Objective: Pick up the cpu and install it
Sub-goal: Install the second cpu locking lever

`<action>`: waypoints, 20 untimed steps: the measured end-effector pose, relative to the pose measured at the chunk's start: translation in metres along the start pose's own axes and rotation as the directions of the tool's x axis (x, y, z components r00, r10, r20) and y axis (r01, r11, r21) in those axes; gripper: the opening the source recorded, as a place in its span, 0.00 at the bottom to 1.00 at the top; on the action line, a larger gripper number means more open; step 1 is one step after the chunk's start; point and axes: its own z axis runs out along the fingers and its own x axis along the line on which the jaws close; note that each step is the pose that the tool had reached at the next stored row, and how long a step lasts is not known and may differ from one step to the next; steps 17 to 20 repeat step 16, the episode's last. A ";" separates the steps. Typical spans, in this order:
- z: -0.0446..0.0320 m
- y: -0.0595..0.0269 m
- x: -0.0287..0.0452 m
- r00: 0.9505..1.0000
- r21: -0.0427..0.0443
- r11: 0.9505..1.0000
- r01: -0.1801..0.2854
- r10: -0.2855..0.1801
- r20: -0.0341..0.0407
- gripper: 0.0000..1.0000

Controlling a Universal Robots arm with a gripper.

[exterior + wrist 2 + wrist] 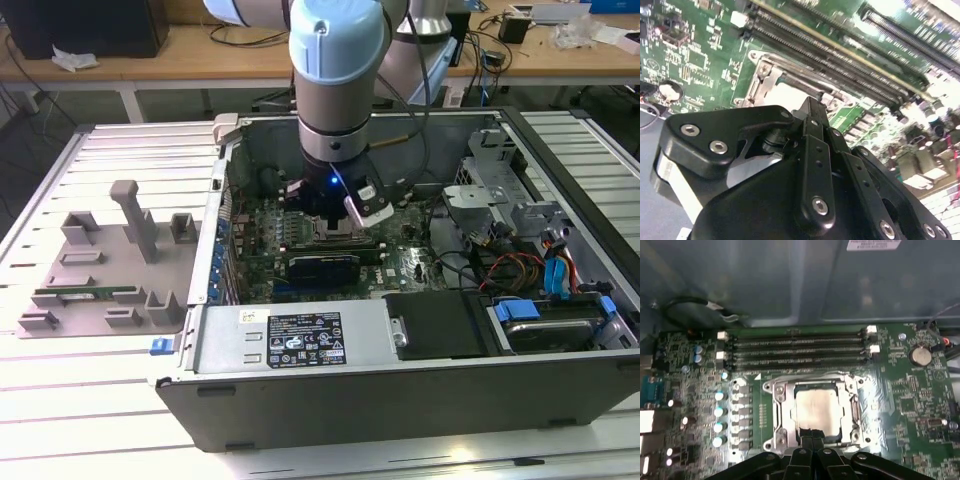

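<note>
The cpu (817,407), a silvery square chip, lies flat inside the metal socket frame (771,389) on the green motherboard. My gripper (812,434) is right over the chip's edge, its two black fingers pressed together and shut, the tips at or just above the chip; I cannot tell if they touch it. In the second wrist view the fingertips (812,104) point down at the pale cpu (787,95) in the socket frame (756,82). In the exterior view the gripper (335,222) reaches down into the open computer case (400,385) over the board.
Memory slots (795,347) run just beyond the socket, with capacitors (719,412) beside it and a coin battery (920,356). The power supply (290,340), drive cage (490,170) and cables (500,265) crowd the case. A grey fixture plate (100,260) with a green memory stick (85,295) lies at the exterior view's left.
</note>
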 end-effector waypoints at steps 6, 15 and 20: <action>0.0033 0.0129 -0.0037 1.000 0.038 0.999 -0.004 0.003 0.003 0.11; 0.0051 0.0197 -0.0067 1.000 0.044 0.999 -0.005 0.005 0.004 0.11; 0.0051 0.0197 -0.0067 1.000 0.044 0.999 -0.005 0.005 0.004 0.11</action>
